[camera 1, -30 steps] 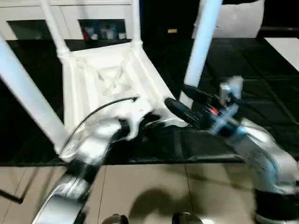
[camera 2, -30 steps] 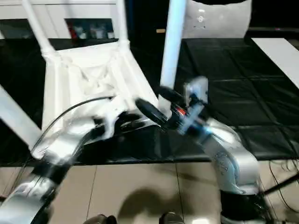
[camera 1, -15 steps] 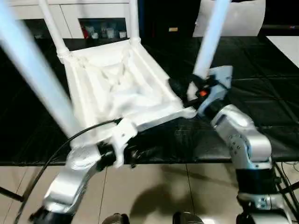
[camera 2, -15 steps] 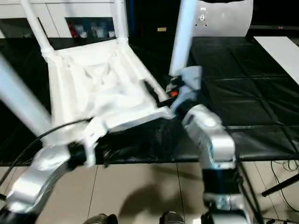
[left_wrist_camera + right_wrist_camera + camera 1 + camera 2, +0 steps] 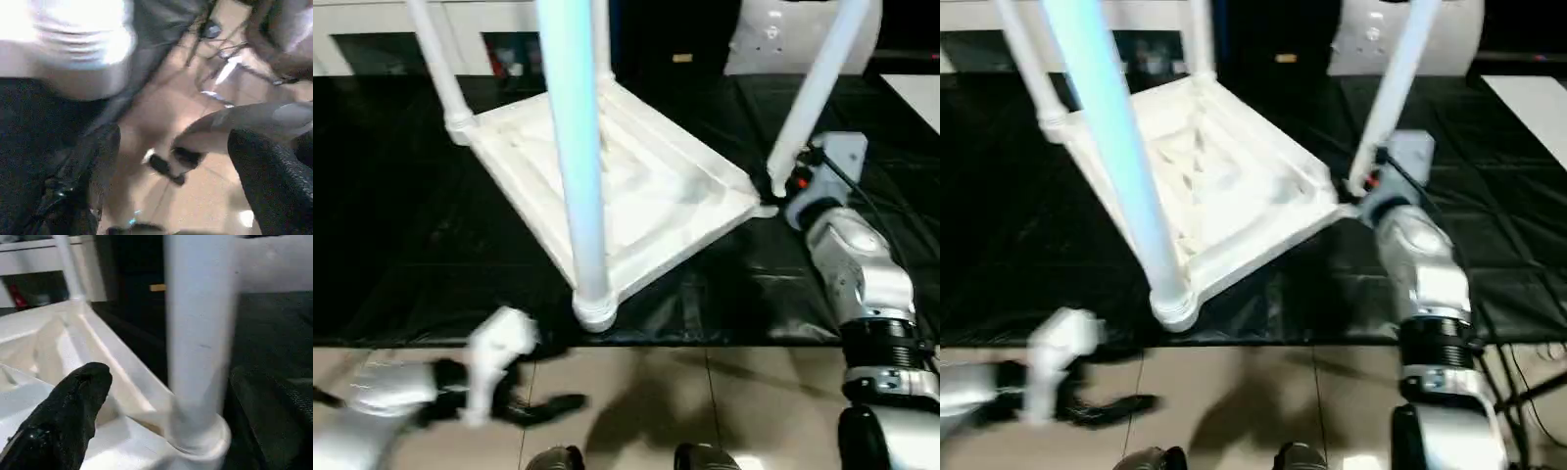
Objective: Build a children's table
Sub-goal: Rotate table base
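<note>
The left gripper (image 5: 543, 406) has dropped off the upturned white plastic table (image 5: 636, 196), apparently open and empty; the right gripper (image 5: 161, 421) straddles one leg (image 5: 198, 333), wide.

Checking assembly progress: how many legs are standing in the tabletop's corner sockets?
4. The near leg at the front corner, the right leg beside the right gripper, the far-left leg, and the far leg at the back corner.
</note>
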You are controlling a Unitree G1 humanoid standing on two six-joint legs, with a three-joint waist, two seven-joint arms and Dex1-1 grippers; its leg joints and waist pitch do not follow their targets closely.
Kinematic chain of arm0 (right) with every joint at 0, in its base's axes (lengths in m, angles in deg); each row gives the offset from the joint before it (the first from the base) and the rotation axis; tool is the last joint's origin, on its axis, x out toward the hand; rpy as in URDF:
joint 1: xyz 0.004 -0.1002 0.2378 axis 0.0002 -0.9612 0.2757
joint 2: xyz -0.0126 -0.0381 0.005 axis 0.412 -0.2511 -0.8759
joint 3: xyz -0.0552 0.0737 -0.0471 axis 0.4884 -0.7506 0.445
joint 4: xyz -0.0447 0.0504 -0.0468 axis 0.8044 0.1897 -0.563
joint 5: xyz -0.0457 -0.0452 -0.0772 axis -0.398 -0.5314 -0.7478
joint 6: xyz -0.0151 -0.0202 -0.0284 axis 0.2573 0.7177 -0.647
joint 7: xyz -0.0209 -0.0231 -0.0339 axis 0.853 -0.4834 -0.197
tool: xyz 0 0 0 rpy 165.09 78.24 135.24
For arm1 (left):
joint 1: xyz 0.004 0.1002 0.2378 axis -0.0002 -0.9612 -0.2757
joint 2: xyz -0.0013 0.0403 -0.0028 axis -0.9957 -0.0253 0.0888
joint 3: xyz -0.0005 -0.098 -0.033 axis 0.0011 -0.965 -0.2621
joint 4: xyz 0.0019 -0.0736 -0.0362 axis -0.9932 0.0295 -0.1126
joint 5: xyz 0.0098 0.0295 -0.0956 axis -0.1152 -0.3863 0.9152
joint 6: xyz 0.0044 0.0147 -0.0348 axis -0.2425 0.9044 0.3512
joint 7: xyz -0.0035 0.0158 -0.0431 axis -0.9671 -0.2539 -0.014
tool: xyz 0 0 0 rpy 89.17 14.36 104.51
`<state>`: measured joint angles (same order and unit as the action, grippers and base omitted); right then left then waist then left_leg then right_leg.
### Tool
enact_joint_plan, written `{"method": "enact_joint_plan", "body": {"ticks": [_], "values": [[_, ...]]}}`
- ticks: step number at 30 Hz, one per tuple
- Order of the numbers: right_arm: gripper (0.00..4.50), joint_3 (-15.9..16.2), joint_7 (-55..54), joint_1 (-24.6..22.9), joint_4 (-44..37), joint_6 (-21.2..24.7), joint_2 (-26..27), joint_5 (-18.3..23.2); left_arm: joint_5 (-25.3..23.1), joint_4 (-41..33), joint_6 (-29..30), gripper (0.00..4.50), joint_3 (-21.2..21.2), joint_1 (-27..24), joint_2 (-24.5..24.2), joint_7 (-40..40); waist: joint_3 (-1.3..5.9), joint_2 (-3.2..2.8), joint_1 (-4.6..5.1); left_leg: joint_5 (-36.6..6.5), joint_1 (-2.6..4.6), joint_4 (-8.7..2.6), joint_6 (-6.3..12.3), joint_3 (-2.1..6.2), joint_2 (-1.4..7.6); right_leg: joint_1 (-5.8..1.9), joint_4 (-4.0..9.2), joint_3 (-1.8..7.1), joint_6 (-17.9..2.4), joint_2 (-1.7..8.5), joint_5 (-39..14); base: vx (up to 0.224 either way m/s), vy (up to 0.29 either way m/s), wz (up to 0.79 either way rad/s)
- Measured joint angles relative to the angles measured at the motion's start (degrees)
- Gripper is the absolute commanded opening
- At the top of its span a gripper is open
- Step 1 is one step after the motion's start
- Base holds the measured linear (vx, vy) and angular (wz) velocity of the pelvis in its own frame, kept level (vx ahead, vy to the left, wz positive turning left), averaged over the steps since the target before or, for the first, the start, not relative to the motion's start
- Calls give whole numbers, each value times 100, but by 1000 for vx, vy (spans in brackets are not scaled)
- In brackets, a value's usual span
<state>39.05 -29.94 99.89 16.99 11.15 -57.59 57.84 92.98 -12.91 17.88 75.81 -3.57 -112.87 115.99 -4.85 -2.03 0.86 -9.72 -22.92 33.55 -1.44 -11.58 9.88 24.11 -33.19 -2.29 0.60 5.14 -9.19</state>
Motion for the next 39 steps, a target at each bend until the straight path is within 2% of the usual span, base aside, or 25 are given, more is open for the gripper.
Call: {"method": "enact_joint_plan", "body": {"ticks": [4,6,10,13,18,22,26,30,36,39], "values": [[450,300,351,-351,-207,21,65,2,211,293,-241,447,-347,536,24,-108,-2,16,46,1,3,6,-2,-1,5,-3,-1,2,-33,-4,20,0,0,0],[450,503,518,-583,-370,105,74,-4,395,360,-267,447,-433,778,108,-133,-1,16,35,1,4,7,-2,-3,4,-6,0,2,-38,-3,23,0,0,0],[450,1039,758,-1030,-637,432,34,-175,709,484,-261,447,-454,1231,327,-91,1,14,19,2,7,9,-1,-3,4,-11,-4,1,-44,-2,27,0,0,0],[450,1247,775,-1229,-652,627,-40,-421,781,691,-268,447,-362,1440,502,-40,1,14,1,2,8,19,-1,-2,4,-14,-8,2,-47,-1,29,0,0,0],[450,1305,705,-1269,-657,726,-86,-601,842,965,-319,447,-223,1719,663,-43,8,29,22,2,22,37,0,-3,5,-21,-27,4,-52,2,32,0,0,0],[450,1509,669,-1269,-641,729,-3,-694,895,1043,-324,447,144,2050,1023,-63,32,71,22,5,34,39,-5,-4,6,-25,-39,5,-38,3,23,0,0,0],[450,1609,634,-957,-199,576,308,-801,891,1084,-308,447,479,2368,1458,-181,35,76,38,6,33,53,-5,-4,5,-25,-41,7,-40,4,25,0,0,0],[450,1568,495,-764,99,469,374,-858,903,1092,-306,447,660,2425,1528,-174,40,86,81,5,33,56,-5,-5,6,-21,-47,7,-59,3,37,0,0,0],[450,1501,439,-526,428,420,459,-922,901,1081,-254,447,935,2510,1884,-186,40,86,116,5,33,56,-5,-5,12,-11,-75,2,-57,2,36,0,0,0],[450,1504,443,-462,567,307,570,-967,899,1082,-266,447,1152,2585,2092,-219,40,86,185,5,34,56,-6,-5,13,-10,-78,2,-57,0,36,0,0,0]]}}
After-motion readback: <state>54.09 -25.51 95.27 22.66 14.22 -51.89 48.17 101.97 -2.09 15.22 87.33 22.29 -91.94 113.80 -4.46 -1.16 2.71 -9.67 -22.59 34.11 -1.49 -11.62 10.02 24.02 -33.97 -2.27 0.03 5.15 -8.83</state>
